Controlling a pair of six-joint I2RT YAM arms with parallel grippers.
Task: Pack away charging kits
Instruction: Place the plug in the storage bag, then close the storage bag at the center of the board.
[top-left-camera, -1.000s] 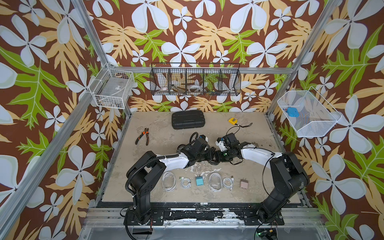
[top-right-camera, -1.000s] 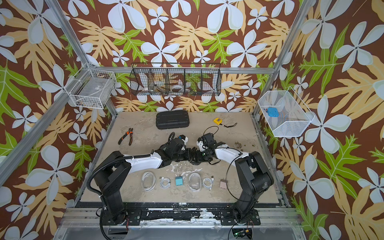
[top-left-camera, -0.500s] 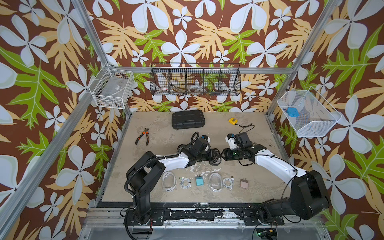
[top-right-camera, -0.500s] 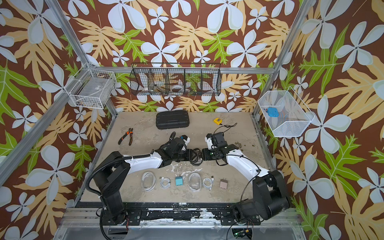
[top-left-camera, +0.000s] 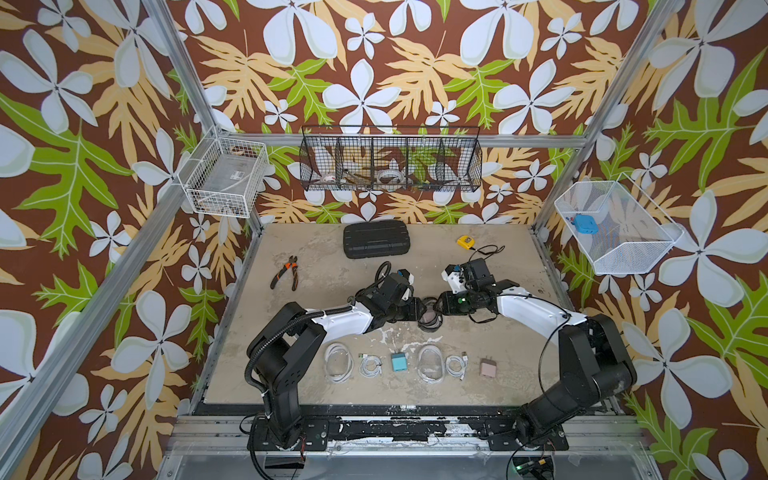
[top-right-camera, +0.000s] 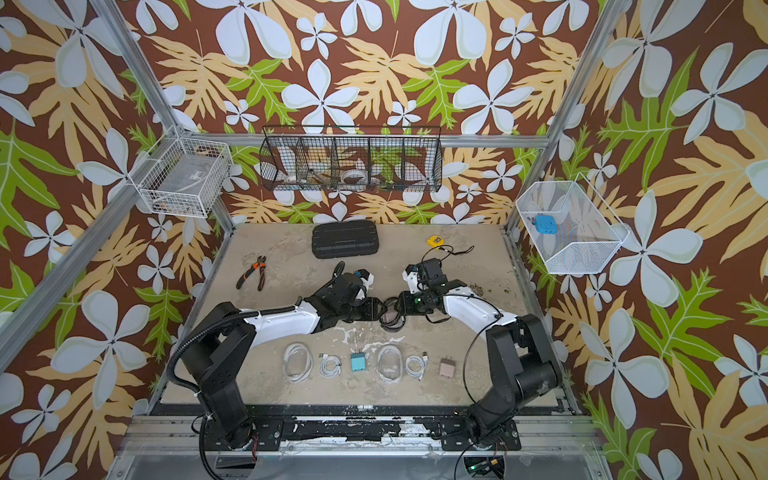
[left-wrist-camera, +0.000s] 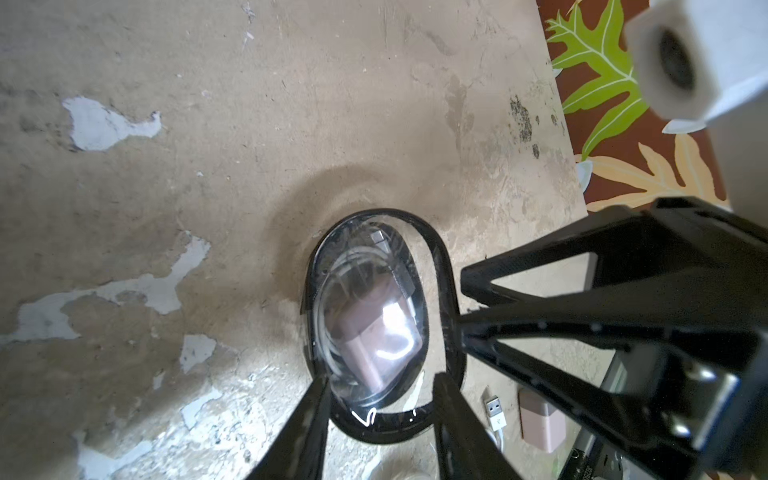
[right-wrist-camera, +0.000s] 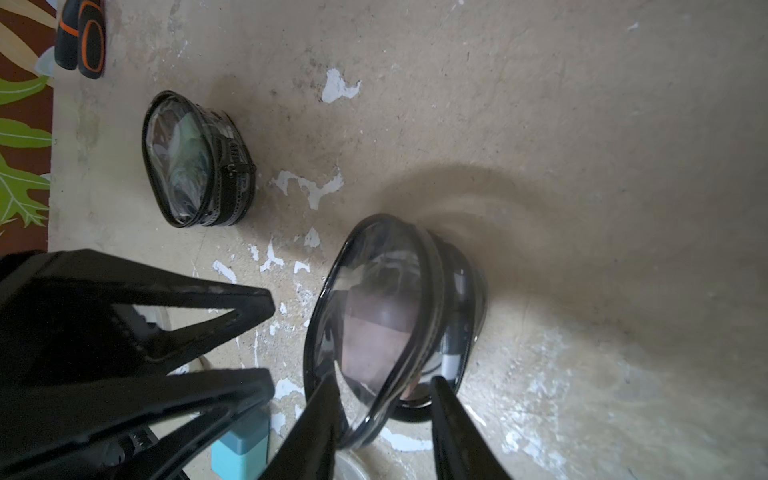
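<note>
On the tabletop (top-left-camera: 324, 291), from above, both wrists half hiding the black-rimmed case (top-left-camera: 430, 320). From the wrists: left gripper (left-wrist-camera: 382, 378) jaws parted astride its end, right gripper (right-wrist-camera: 384, 380) jaws parted around its raised lid, pink plug (left-wrist-camera: 374, 340) and cable (left-wrist-camera: 332, 274) inside. Only from the right wrist: second case (right-wrist-camera: 187, 162), closed.

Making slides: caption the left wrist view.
Left gripper fingers flank a black-rimmed oval case holding pink plug and cable; right gripper at its side.

Left tool (left-wrist-camera: 382, 377) parted, right tool (right-wrist-camera: 384, 380) narrowed over black-rimmed case (left-wrist-camera: 370, 307)
</note>
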